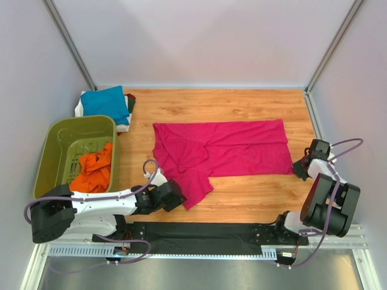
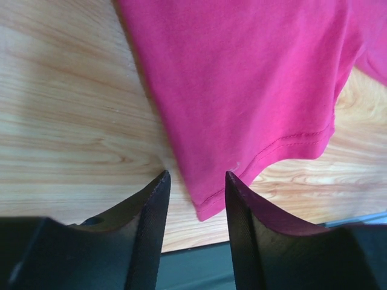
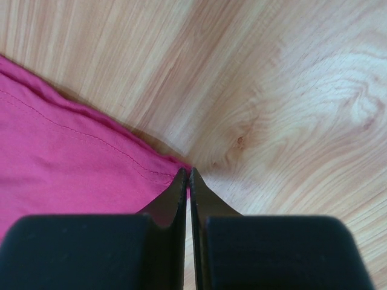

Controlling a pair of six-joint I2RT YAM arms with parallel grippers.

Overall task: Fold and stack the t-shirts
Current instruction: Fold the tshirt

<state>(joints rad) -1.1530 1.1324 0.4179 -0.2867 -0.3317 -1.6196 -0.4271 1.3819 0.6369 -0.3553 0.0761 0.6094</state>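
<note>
1. Right claw (image 3: 188, 171) is pressed together at the lower centre of its wrist view, nipping the hem corner of the magenta t-shirt (image 1: 230, 148).
2. Left claw (image 2: 196, 176) stands apart, its fingers either side of that shirt's lower corner, the cloth loose between them.
3. The shirt lies spread across the centre of the overhead view, its left part rumpled.
4. An orange t-shirt (image 1: 94, 169) is bunched in the olive basket (image 1: 60, 130), at left.
5. A teal t-shirt (image 1: 106, 103) lies folded at upper left on a white t-shirt (image 1: 123, 126), beside the basket's far end.
6. The wooden table (image 1: 242, 103) is under all of it.
</note>
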